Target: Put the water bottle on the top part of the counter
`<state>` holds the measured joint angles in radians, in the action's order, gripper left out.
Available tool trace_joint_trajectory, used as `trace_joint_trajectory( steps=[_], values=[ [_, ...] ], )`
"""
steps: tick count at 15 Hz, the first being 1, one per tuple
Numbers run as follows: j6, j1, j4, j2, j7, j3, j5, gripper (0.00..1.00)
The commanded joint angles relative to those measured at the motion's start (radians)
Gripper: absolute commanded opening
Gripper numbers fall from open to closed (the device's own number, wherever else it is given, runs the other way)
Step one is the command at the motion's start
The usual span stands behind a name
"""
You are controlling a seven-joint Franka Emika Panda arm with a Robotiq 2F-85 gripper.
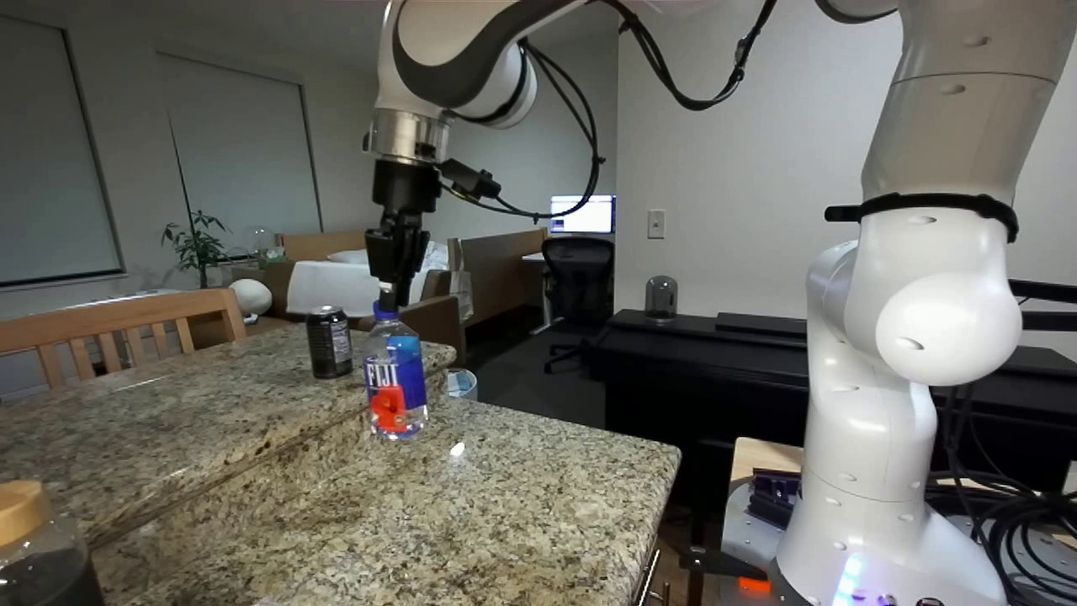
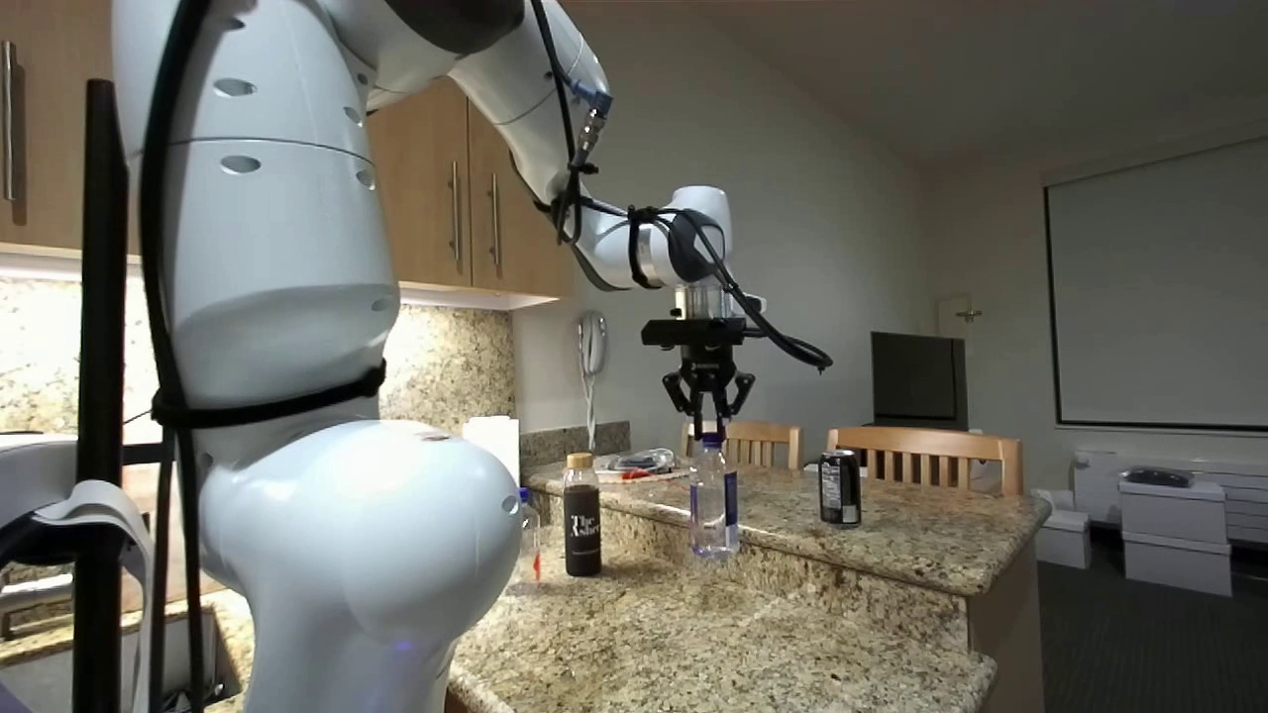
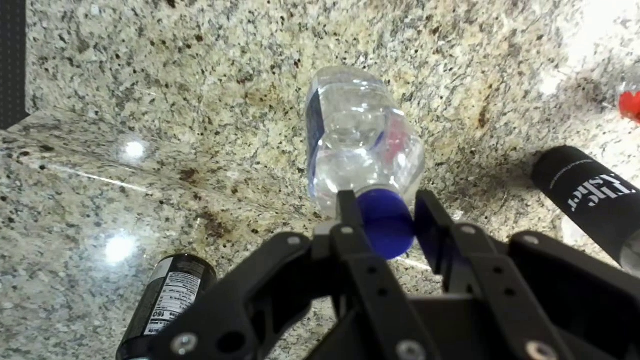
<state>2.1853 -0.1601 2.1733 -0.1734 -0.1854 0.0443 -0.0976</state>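
- Pinching the water bottle (image 1: 395,379) by its blue cap (image 3: 385,220) — yep, pincer (image 2: 708,428) is clamped on it
- bottle hangs upright straight below the pincer — over the table's lower part (image 2: 713,644), just beside the top part (image 2: 778,500)
- black can (image 2: 840,487) stands on that top part, off to the pincer's side
- dark bottle (image 2: 582,515) on the lower part, pincer's other side

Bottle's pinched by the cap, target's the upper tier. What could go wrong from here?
The gripper holds the water bottle only by its blue cap, so it may swing or slip.

In an exterior view its base shows lower than the edge of the upper tier behind it; crossing without enough height could clip that edge.

The dark can stands on that tier; a set-down too near might knock it over.
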Motion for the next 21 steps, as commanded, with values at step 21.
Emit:
trace_joint_trajectory(
  steps=[21],
  values=[
    [0.184,0.031,-0.512,0.384,0.061,0.04,0.08,0.15]
  ],
)
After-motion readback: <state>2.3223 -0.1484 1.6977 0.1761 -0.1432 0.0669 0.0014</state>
